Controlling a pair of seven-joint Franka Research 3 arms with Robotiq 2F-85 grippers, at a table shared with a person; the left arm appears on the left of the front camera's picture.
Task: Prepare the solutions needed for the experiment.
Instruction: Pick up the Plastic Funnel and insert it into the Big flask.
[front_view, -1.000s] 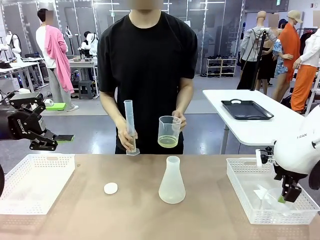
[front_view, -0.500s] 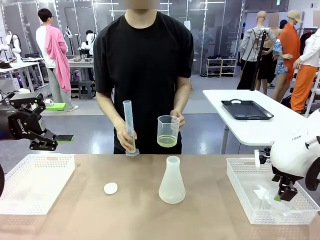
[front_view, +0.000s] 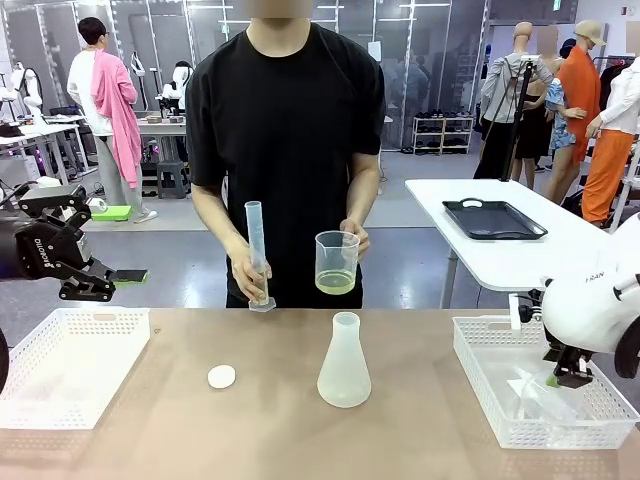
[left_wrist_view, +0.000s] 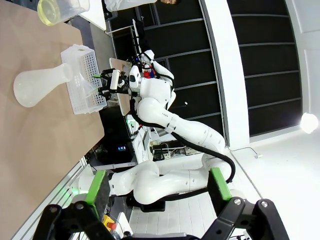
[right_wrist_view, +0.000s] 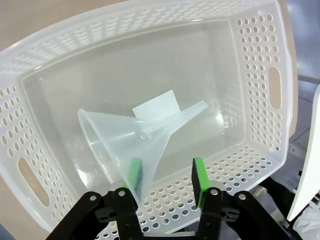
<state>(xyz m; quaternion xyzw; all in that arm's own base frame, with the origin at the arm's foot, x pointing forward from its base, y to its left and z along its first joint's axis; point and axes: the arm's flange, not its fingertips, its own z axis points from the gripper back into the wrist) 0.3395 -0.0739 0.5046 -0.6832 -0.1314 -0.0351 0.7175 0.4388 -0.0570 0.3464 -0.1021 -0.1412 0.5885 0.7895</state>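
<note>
My left tool (front_view: 112, 284) hangs beyond the left far corner of the tabletop (front_view: 250, 420), its jaws wide apart and holding nothing. The solutions (front_view: 336, 283) lie low in a clear beaker (front_view: 337, 250) in a person's hand (front_view: 358, 240) above the far edge, well apart from both tools. My right tool (right_wrist_view: 167, 175) is inside the basket (right_wrist_view: 260, 100) at the right edge. Its jaws stand partly apart around the wall of a funnel (right_wrist_view: 125, 135) and are not yet clamped on it.

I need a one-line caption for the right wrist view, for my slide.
The right gripper poised at the wide end of a clear funnel lying in a white perforated basket.
</note>
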